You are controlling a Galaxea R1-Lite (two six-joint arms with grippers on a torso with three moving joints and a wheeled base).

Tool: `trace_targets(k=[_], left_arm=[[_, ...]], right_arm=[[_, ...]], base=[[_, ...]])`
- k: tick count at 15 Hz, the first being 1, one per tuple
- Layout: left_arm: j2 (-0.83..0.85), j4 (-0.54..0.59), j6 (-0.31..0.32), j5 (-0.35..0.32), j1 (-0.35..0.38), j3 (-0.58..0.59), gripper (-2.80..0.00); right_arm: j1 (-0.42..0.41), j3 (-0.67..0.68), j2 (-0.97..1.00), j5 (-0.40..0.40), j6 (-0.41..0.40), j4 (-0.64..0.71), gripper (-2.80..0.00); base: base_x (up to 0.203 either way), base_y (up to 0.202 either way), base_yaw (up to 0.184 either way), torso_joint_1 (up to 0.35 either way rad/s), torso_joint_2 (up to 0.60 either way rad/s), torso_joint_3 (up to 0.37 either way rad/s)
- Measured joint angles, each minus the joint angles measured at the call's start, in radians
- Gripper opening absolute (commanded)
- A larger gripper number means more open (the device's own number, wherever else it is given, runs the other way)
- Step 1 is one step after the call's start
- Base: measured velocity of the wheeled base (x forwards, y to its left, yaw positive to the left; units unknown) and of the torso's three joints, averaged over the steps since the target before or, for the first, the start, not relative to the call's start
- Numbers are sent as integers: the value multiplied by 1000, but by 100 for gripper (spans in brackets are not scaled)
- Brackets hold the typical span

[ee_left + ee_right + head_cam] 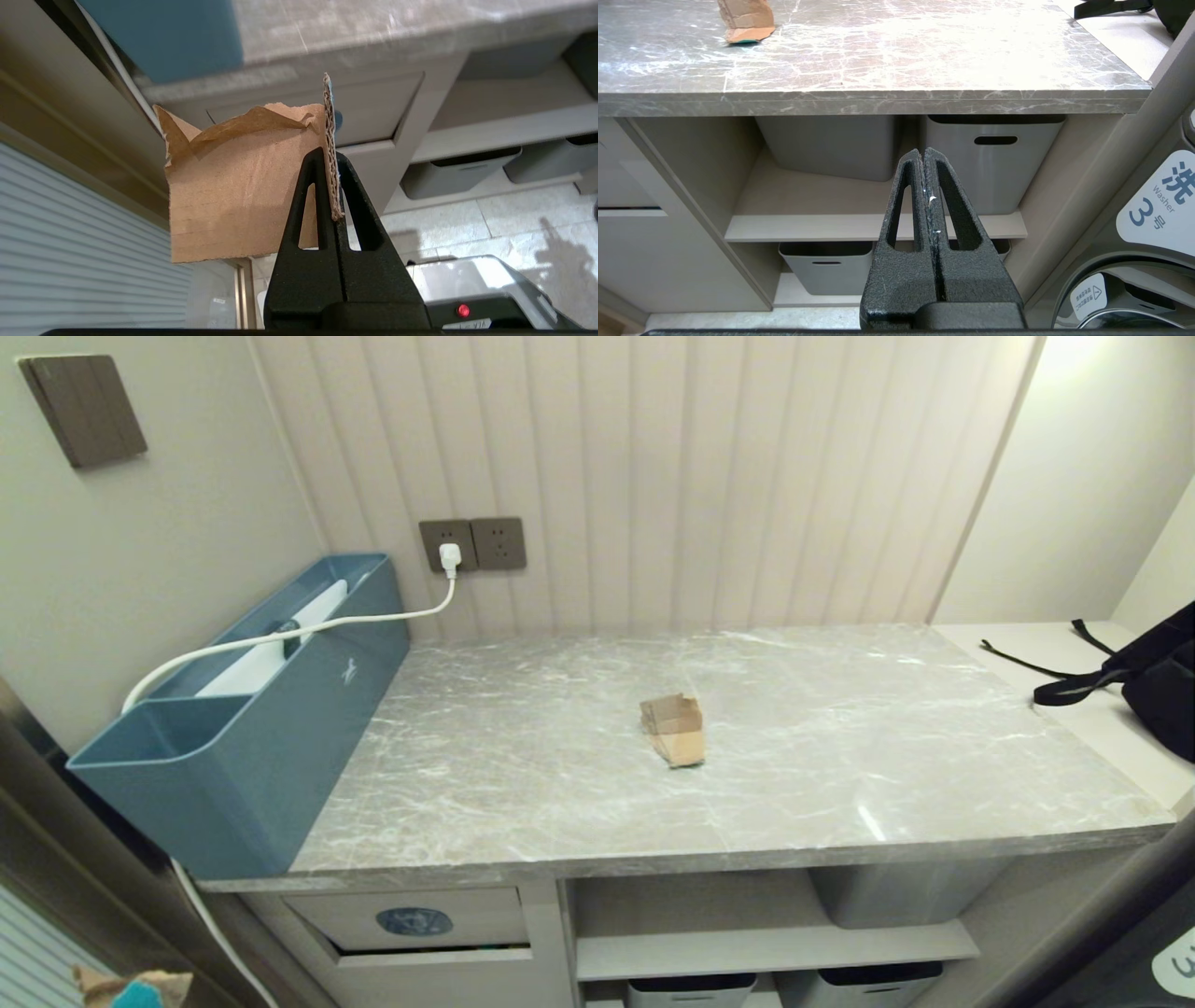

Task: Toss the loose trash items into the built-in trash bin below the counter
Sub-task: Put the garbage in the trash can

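One torn brown cardboard scrap (674,730) lies in the middle of the grey marble counter (840,775), also seen as the scrap (746,21) from the right wrist. My left gripper (331,158) is shut on the edge of a second cardboard scrap (233,186), held upright above counter height, in front of and apart from the built-in trash bin flap (378,107). That held scrap (131,989) shows at the lower left corner of the head view. The flap (411,919) bears a blue oval sticker and stands slightly ajar. My right gripper (923,154) is shut and empty, parked low before the shelves.
A long teal box (243,728) with a white cable stands on the counter's left end. Grey storage bins (994,158) fill the shelves right of the flap. A black bag (1148,677) lies at the far right. A washing machine (1134,261) stands at the right.
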Motion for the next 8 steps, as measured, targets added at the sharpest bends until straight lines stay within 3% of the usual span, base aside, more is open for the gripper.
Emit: trace_targets(k=[4, 8], left_arm=[[-260, 113, -36, 7, -11, 61, -280], [-453, 234, -55, 16, 10, 50, -280]], right_arm=[[0, 0, 0, 0, 0, 0, -280], [0, 0, 0, 0, 0, 0, -280]], base=[[0, 0, 0, 0, 0, 0], [0, 0, 0, 0, 0, 0]])
